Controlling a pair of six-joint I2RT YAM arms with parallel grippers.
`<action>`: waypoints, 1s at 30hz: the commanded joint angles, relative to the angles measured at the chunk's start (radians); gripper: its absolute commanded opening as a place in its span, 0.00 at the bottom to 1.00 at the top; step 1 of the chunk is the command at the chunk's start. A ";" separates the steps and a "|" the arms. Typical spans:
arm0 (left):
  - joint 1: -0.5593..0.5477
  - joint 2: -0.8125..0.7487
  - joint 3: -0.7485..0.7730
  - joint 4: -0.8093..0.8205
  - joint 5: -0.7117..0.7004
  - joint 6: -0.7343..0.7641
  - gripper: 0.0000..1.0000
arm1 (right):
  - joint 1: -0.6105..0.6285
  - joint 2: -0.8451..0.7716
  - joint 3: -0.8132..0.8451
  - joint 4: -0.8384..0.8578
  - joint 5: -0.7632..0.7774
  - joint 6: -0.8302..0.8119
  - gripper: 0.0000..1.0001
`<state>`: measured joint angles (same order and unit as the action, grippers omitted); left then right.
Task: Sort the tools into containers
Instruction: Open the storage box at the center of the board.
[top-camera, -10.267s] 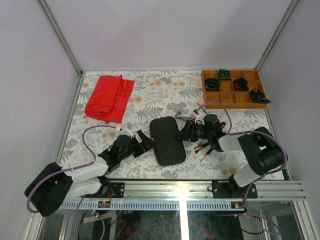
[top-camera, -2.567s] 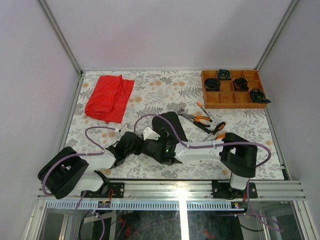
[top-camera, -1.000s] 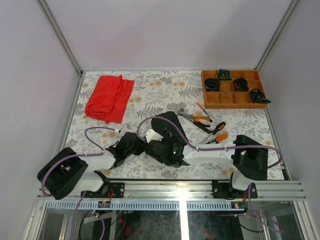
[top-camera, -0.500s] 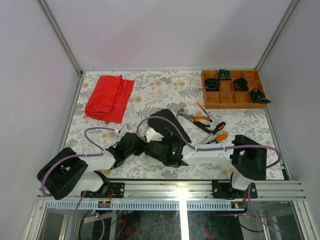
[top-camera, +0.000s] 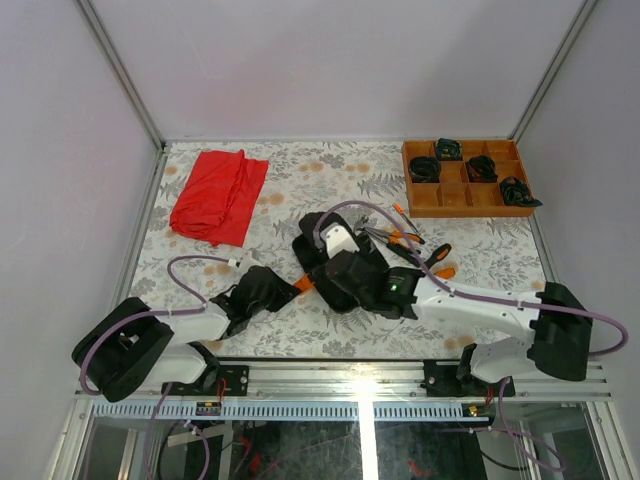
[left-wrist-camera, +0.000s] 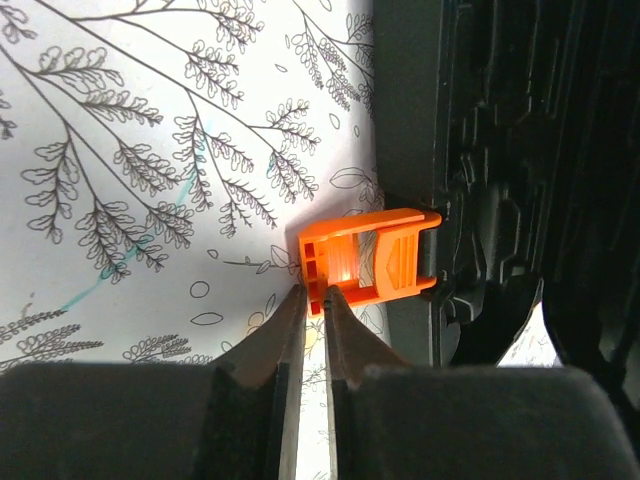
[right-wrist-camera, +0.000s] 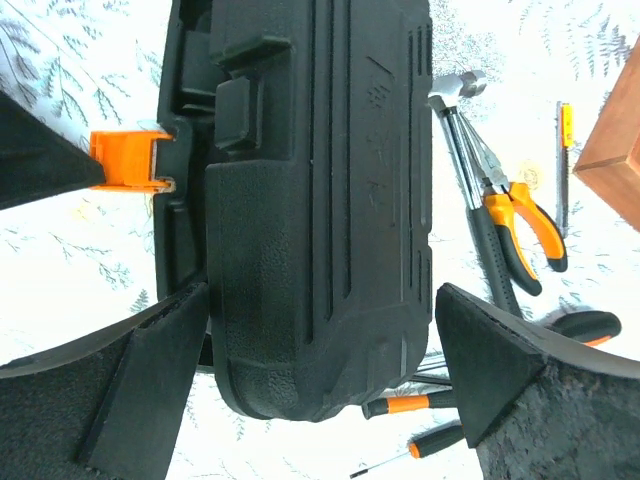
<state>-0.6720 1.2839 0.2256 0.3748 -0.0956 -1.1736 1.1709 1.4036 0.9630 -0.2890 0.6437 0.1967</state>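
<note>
Left gripper (left-wrist-camera: 312, 300) nearly closed, pinching the orange latch (left-wrist-camera: 368, 263): thin plastic, likely flexes. Right gripper (right-wrist-camera: 320, 340) spread wide, straddling the rigid tool case (right-wrist-camera: 320, 200) lid edge; smooth shell, so grip the rim.

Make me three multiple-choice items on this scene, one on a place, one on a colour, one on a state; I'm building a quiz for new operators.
1. Where do the pliers lie?
A. in the wooden tray
B. on the table beside the case
C. on the red cloth

2. What colour is the latch?
A. orange
B. blue
C. silver

3. What is the left gripper doing?
A. hanging wide open over the cloth
B. holding a screwdriver
C. pinching the latch's edge

Answers: 1 B, the right wrist view shows them on the table next to the case. 2 A, the left wrist view shows it bright orange. 3 C, its fingers close on the latch's edge.
</note>
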 joint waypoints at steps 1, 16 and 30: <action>0.015 -0.005 -0.058 -0.245 -0.076 0.055 0.00 | -0.113 -0.091 -0.056 0.005 -0.097 0.025 1.00; 0.023 -0.056 -0.047 -0.295 -0.081 0.074 0.00 | -0.427 -0.234 -0.264 0.259 -0.603 0.163 0.92; 0.031 -0.215 -0.046 -0.412 -0.067 0.042 0.06 | -0.505 -0.249 -0.316 0.336 -0.572 0.197 0.59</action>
<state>-0.6479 1.1122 0.2104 0.1608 -0.1257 -1.1481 0.6846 1.1793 0.6556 -0.0196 0.0624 0.3817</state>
